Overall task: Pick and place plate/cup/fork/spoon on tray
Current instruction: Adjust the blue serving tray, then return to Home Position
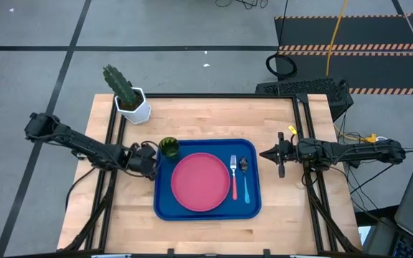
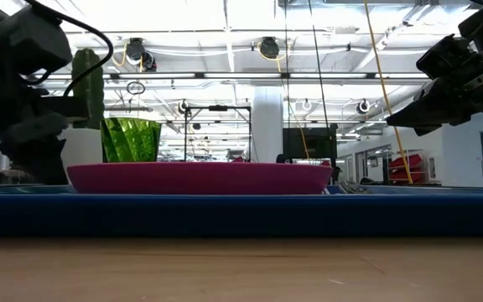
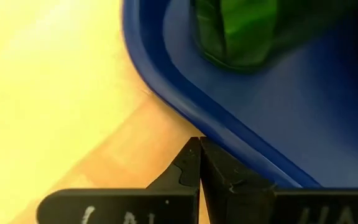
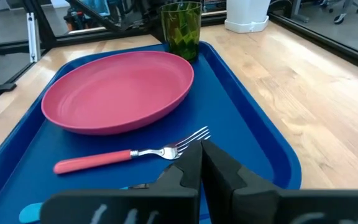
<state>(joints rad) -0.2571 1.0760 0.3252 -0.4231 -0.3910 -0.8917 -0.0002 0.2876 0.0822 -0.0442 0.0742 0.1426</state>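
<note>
A: I see the plate (image 1: pixel 200 182), cup (image 1: pixel 168 147), fork (image 1: pixel 234 176) and spoon (image 1: pixel 244 178) on the tray (image 1: pixel 165 204).

B: My left gripper (image 1: pixel 151 163) and right gripper (image 1: pixel 264 153) sit closed, empty, flanking it.

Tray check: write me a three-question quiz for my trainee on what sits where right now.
1. True or false: the cup stands on the tray.
2. Which lies nearer the plate? A) the spoon B) the fork
3. Fill in: both arms' jaws are ____.

Key: 1 true: it stands in the tray's corner nearest the cactus pot. 2 B. 3 shut: left gripper beside the tray's left edge, right gripper off its right edge.
</note>
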